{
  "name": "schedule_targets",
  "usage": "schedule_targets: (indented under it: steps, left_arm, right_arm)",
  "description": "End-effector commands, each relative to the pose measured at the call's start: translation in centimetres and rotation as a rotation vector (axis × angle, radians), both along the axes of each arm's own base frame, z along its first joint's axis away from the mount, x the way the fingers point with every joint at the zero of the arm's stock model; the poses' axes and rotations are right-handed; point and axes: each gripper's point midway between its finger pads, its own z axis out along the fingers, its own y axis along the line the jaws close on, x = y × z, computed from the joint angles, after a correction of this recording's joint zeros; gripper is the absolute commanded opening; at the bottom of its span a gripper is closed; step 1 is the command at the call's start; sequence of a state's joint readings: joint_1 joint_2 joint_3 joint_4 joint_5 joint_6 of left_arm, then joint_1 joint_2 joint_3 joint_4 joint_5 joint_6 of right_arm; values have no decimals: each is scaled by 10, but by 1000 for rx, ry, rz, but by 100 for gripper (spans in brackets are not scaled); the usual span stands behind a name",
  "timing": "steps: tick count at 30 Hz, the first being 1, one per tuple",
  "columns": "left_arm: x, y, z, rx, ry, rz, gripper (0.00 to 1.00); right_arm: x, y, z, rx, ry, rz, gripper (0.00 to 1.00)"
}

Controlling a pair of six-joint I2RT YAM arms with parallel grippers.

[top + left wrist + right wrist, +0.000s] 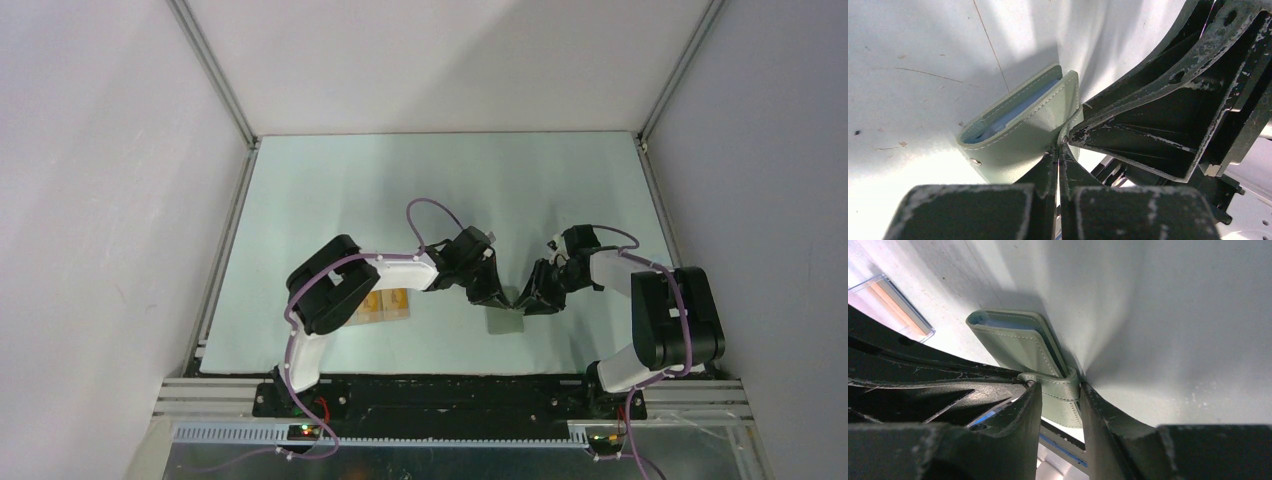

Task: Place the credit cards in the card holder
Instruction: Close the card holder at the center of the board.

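The grey-green card holder (1018,132) is held just above the table between both grippers, its light blue inside showing along the top slot. My left gripper (1059,148) is shut on a thin edge of it by the snap tab. My right gripper (1060,390) is part open around the snap tab (1062,399), with the card holder (1020,340) just beyond. In the top view the two grippers (497,297) (528,299) meet tip to tip mid-table just above the visible holder. The orange-tan credit cards (386,305) lie left of them, partly under the left arm.
The cards sit in a clear plastic box (895,302), seen at the upper left of the right wrist view. White walls and metal rails enclose the pale table (440,190). The arm bases stand at the near edge.
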State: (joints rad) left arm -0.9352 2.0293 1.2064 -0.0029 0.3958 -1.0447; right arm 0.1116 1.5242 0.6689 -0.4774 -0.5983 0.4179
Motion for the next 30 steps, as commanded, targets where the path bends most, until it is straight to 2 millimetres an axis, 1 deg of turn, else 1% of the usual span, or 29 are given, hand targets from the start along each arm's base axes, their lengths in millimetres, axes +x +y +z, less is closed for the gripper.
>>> schedule_targets:
  steps: [1, 3, 6, 14, 20, 24, 26, 30]
  left_arm:
    - [1, -9, 3, -11, -36, -20, 0]
    - [2, -9, 2, -8, -44, -20, 0]
    - [-2, -4, -4, 27, -32, -29, 0]
    - [-6, -1, -3, 70, -49, -48, 0]
    - [-10, 4, -11, 108, -41, -42, 0]
    - [-11, 12, -18, 152, -31, -22, 0]
    - [-12, 16, -22, 178, -26, -13, 0]
    - [-17, 23, -33, 231, -6, 2, 0]
  right_arm:
    - [3, -7, -9, -50, -6, -12, 37]
    - [3, -7, -9, -53, -6, -15, 37]
    - [3, -8, -9, -61, -2, -21, 36]
    - [0, -6, -11, -68, 11, -18, 37]
    - [-4, -4, -14, -96, 21, -8, 37]
    - [-6, -4, -15, -137, 25, 8, 34]
    - [-9, -4, -16, -159, 34, 16, 30]
    - [-15, -3, -18, -219, 48, 33, 27]
